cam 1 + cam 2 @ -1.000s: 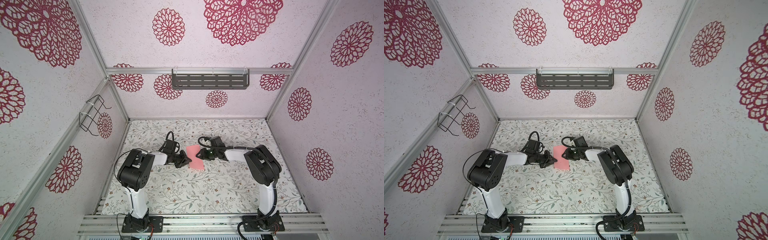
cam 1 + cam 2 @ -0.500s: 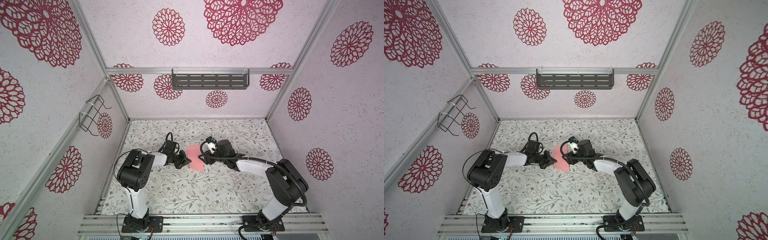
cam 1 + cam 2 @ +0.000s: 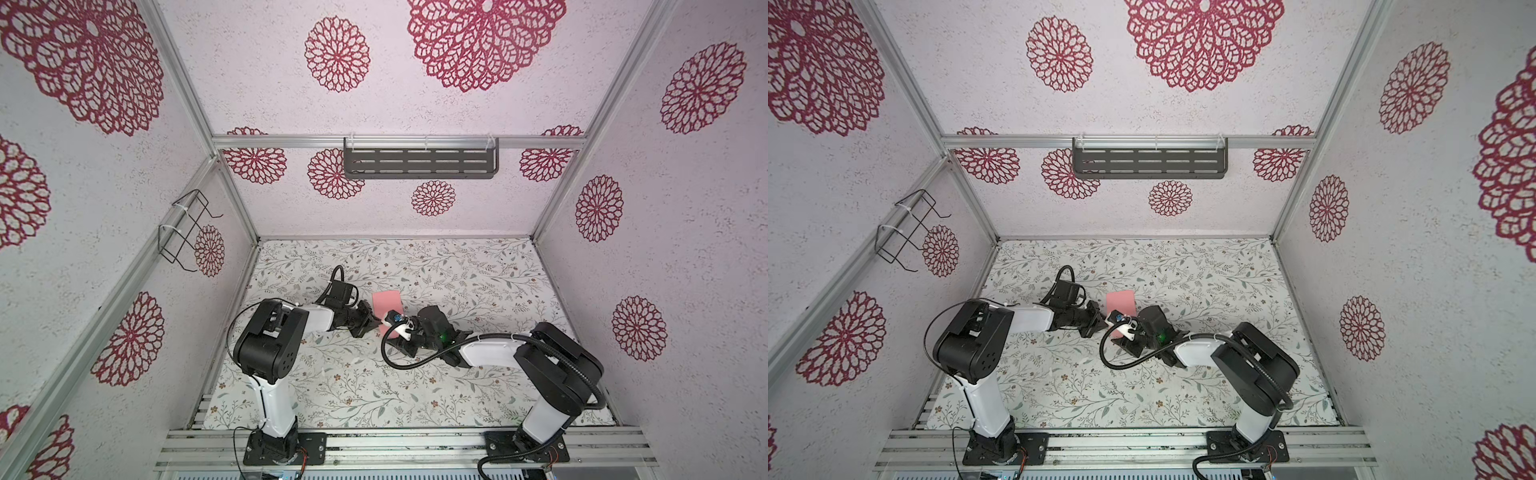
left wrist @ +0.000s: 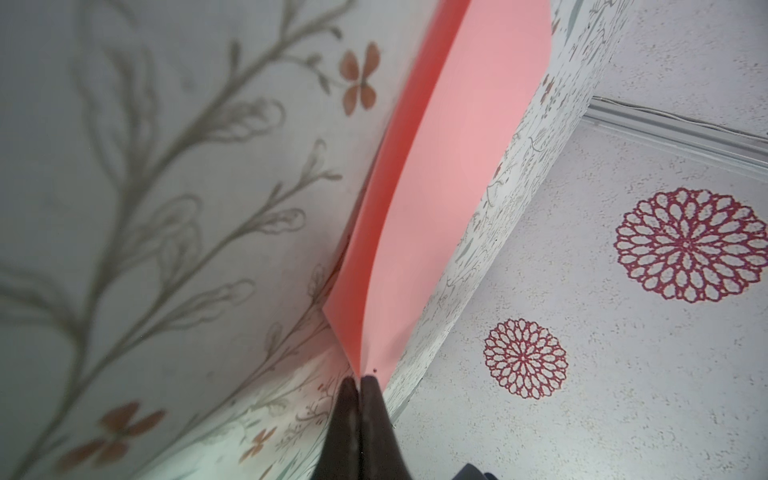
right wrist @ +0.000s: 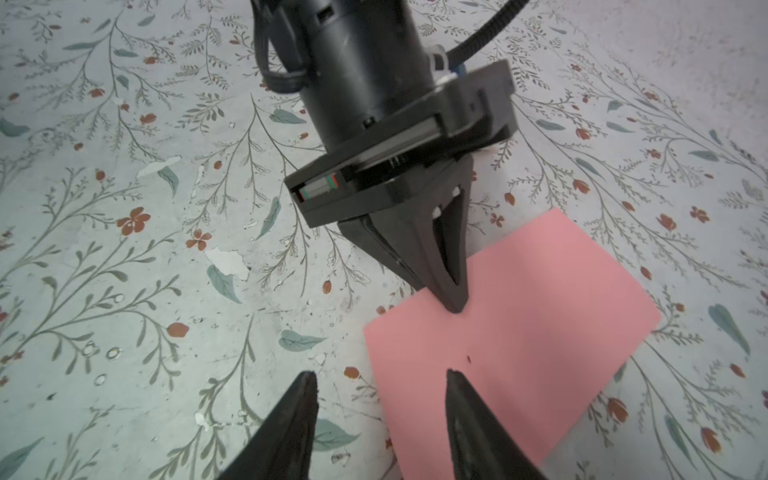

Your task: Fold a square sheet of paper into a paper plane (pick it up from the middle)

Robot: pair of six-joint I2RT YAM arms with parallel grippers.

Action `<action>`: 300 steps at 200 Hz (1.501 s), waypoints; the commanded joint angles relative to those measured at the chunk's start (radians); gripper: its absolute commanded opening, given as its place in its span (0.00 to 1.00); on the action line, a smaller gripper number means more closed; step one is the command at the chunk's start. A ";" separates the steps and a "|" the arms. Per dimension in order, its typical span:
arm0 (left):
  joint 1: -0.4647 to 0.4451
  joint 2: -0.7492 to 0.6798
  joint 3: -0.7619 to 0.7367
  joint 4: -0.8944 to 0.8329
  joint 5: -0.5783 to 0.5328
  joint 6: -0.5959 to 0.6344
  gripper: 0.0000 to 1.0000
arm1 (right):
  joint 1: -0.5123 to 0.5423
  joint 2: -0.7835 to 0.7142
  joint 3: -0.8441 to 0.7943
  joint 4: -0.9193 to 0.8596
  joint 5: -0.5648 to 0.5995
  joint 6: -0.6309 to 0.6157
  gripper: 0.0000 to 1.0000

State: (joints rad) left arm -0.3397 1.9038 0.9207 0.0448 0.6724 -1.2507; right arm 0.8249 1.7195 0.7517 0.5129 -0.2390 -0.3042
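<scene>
Salmon-pink, the square sheet of paper [image 5: 519, 332] lies folded into a rectangle in the middle of the desk [image 3: 457, 282]. My left tool [image 5: 454, 301] is clenched, its tips planted on the sheet's edge. My right tool [image 5: 379, 374] is released, jaws apart, hovering at a corner of the sheet.

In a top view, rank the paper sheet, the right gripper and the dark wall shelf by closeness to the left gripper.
1. paper sheet: at the left gripper's shut tips.
2. right gripper: open, at the sheet's near end.
3. dark shelf: up on the back wall.
</scene>
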 commanded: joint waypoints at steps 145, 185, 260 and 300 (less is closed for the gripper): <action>0.087 -0.133 -0.024 -0.116 -0.015 0.064 0.25 | 0.014 0.056 0.069 0.020 0.021 -0.066 0.01; 0.129 -0.240 0.038 -0.271 -0.079 0.239 0.40 | -0.001 0.024 0.062 -0.011 -0.121 0.048 0.00; 0.048 -0.056 0.201 -0.378 -0.139 0.350 0.30 | -0.023 0.032 0.033 0.098 -0.337 0.301 0.00; 0.014 0.042 0.346 -0.583 -0.236 0.514 0.22 | -0.024 0.091 0.055 0.121 -0.418 0.392 0.00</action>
State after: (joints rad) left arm -0.3084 1.9175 1.1999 -0.3931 0.5236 -0.8604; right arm 0.8059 1.7870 0.7868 0.5774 -0.5667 -0.0063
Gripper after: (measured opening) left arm 0.233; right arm 0.057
